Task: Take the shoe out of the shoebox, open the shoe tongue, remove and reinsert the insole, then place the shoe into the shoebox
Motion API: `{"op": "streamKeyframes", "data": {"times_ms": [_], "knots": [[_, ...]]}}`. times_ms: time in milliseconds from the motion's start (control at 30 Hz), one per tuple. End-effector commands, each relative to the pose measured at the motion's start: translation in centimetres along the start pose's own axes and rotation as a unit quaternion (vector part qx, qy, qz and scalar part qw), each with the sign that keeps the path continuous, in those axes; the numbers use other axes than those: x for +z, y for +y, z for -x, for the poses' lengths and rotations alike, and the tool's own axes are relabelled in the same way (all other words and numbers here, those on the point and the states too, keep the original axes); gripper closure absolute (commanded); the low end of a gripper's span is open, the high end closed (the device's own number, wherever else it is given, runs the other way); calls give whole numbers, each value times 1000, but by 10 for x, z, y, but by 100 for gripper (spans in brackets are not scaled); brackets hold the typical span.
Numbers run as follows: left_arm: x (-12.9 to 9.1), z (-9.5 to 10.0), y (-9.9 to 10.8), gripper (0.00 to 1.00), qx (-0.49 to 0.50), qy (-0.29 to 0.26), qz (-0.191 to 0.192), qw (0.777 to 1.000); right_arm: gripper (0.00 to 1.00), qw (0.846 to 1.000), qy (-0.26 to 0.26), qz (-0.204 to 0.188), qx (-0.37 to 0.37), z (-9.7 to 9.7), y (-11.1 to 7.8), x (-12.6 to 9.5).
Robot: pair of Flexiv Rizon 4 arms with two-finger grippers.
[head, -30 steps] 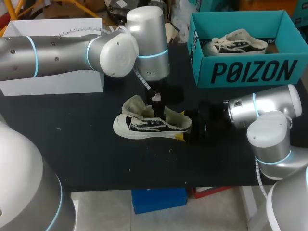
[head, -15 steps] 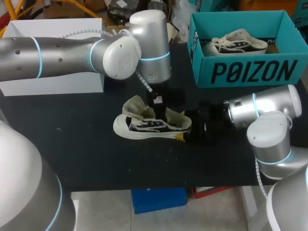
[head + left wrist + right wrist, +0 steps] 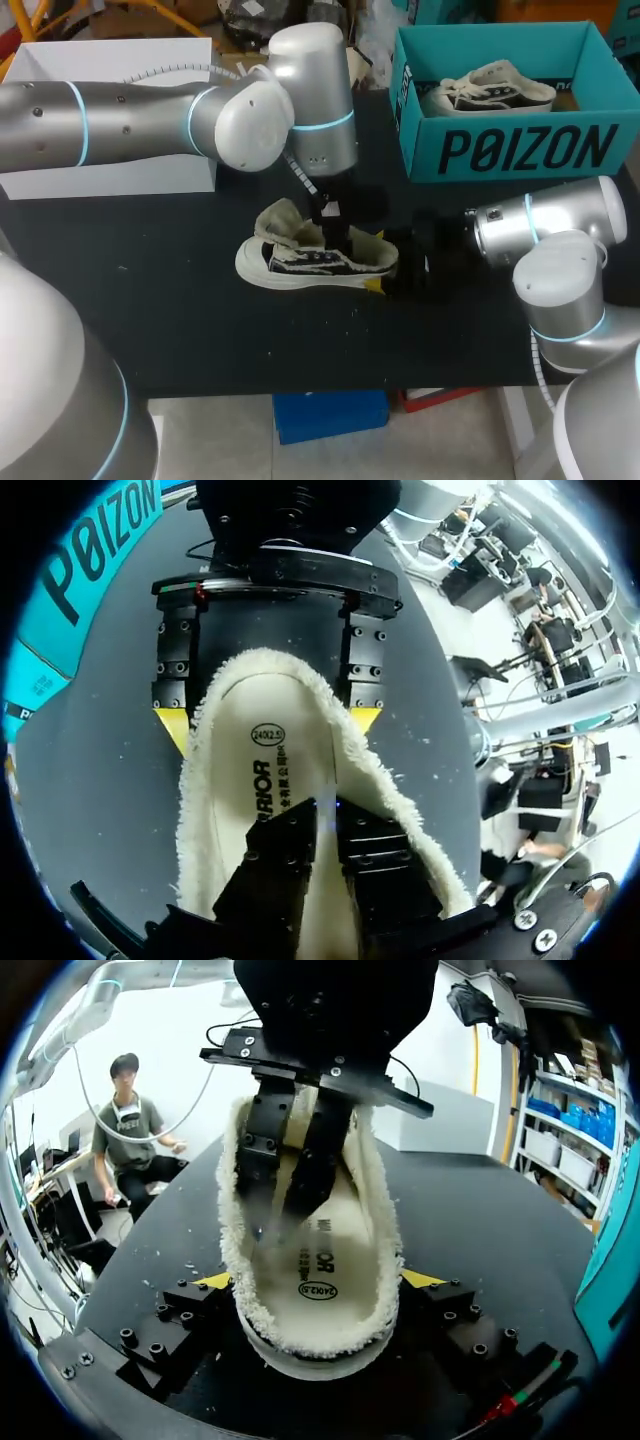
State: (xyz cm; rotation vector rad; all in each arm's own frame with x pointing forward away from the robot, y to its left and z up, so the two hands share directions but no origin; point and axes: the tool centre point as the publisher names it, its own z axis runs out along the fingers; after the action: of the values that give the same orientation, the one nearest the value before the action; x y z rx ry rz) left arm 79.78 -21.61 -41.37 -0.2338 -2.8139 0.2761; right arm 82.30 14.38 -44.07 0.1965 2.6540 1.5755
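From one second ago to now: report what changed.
The left arm shifted slightly right, toward the shoebox, carrying the left gripper along inside the shoe. Nothing taken or released. The shoe, the right gripper shut on its heel, and the second shoe in the box stayed put.

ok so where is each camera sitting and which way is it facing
head view: fixed above and behind the robot, looking down on the table; left arm enters from the left, right arm from the right, meeting at the shoe.
left wrist view: on the left wrist, looking down into the shoe; its own dark jaws sit close together on the insole.
right wrist view: on the right wrist, facing the shoe's heel; its yellow-tipped jaws clamp it.
shared: both wrist views show the insole and the other arm's jaws.
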Motion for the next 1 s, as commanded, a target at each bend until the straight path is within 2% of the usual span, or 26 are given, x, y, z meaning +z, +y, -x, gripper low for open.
{"op": "streamKeyframes", "data": {"times_ms": [33,200,533,1000], "knots": [[2,-9,0,55,4,-19,4,1000,100,1000,-1,-1,1,0,-1,2],[3,-9,0,58,0,-34,27,999,100,1000,-1,-1,1,0,-1,2],[4,-11,8,60,-25,-117,109,987,100,1000,-1,-1,1,0,-1,2],[9,0,33,65,-27,-144,135,980,100,1000,-1,-1,1,0,-1,2]]}}
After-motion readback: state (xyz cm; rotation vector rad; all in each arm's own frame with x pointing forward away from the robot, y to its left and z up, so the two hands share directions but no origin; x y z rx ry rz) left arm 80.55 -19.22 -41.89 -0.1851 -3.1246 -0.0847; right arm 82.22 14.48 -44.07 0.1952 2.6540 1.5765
